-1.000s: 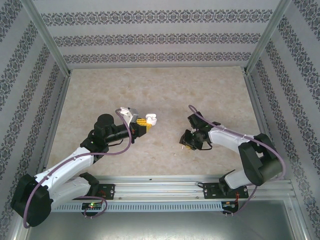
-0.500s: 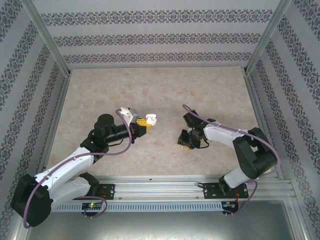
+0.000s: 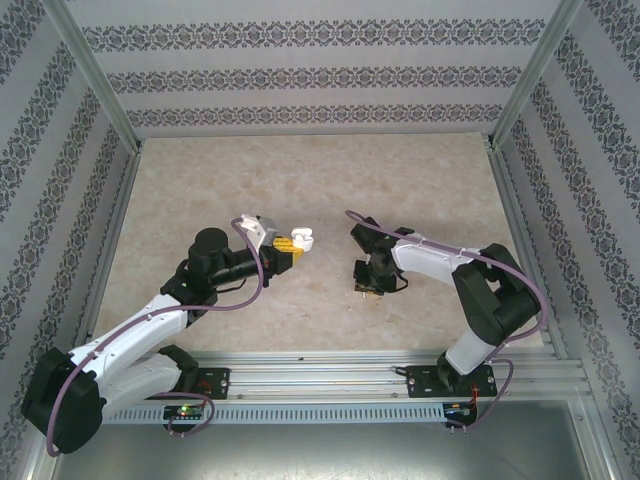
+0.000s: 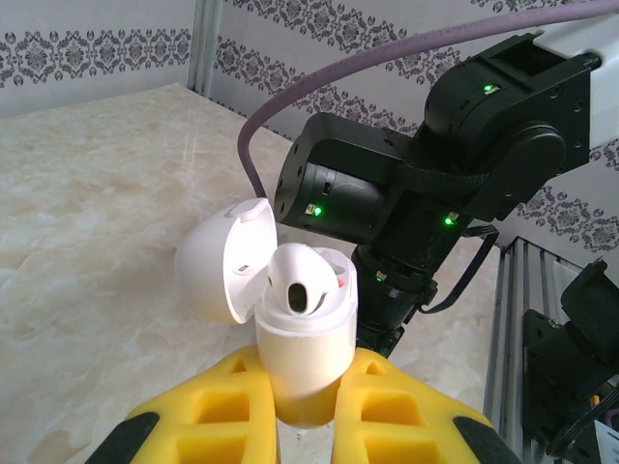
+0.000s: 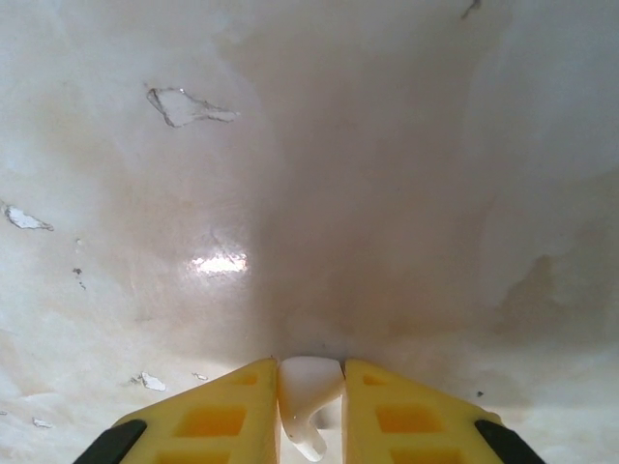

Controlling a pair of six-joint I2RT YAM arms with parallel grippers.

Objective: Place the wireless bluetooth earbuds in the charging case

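On the left of the marble-patterned table [image 3: 300, 170], the left gripper [image 3: 287, 247] reaches toward the centre with its yellow fingers [image 4: 227, 406] clamped on the lower body of the white charging case [image 3: 303, 238]; in the left wrist view the left gripper [image 4: 305, 401] pinches the charging case [image 4: 302, 348] upright from both sides; the lid [image 4: 218, 263] is hinged open and tipped back to the left; a seated earbud [image 4: 295, 282] sits in the open top, its rounded head showing a small dark opening; beyond the case, the black joints of the right arm [image 4: 426, 184] stand near, with green lights lit; just right of centre, the right gripper [image 3: 370, 283] points down at the table, apart from the case with a gap of bare surface between them; in the right wrist view the right gripper [image 5: 310, 382] is closed on a second earbud [image 5: 308, 387], a small white piece squeezed between the yellow fingers [image 5: 218, 416], its thin stem curling toward the camera; the table [image 5: 290, 145] lies close beneath, glossy and marked with a few chipped flecks; whether the second earbud touches it cannot be told.
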